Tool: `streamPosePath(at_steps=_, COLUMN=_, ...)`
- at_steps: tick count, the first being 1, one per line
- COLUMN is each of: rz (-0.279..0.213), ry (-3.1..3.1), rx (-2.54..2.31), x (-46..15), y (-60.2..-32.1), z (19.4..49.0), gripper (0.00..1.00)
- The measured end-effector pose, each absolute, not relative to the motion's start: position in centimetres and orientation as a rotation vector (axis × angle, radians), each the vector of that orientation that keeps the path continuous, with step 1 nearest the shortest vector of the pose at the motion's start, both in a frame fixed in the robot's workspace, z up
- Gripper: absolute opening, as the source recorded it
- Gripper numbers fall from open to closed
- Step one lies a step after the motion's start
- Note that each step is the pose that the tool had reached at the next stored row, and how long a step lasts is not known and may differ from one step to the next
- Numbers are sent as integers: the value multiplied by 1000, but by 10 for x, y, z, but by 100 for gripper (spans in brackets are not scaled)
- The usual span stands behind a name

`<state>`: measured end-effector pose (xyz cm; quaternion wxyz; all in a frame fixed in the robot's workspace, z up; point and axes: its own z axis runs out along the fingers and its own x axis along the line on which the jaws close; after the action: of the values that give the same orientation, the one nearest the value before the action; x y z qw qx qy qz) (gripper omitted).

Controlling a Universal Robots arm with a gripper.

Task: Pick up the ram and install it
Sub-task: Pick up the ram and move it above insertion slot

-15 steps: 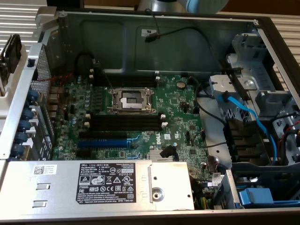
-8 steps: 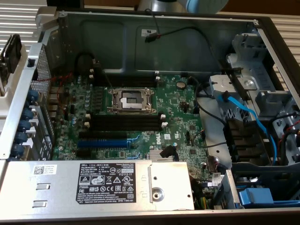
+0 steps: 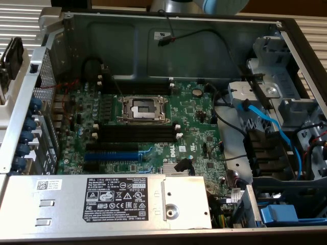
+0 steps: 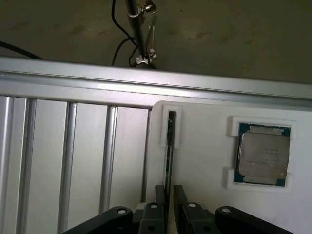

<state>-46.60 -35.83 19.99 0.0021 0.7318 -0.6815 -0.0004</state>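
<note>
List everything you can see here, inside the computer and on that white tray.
computer case: one, grey, lid off
motherboard: one, green, on the case floor
processor socket: one, silver, empty, mid-board
memory slots: several, black, beside the socket
expansion slot: one, blue, between memory slots and power supply
power supply: one, silver, black label, near edge
cable: at least one, light blue, exterior view's right
tray: one, white, beside aluminium rails
ram: one, dark, on edge in a tray slot
processor chip: one, silver, in a tray recess
arm: one, pale blue, above the case
hand: one, black, at the ram
</note>
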Motion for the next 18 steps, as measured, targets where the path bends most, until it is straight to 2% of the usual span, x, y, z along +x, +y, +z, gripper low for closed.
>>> streamPosePath(at_steps=6, rz=-1, ry=-2138, rx=2296, x=-466, y=-358, z=199, gripper=21)
streamPosePath(at_steps=8, rz=-1, ry=-2138, rx=2296, x=-467, y=-358, z=199, gripper=13)
streamPosePath(at_steps=18, rz=-1, ry=-2138, rx=2296, x=-467, y=-358, z=198, gripper=13)
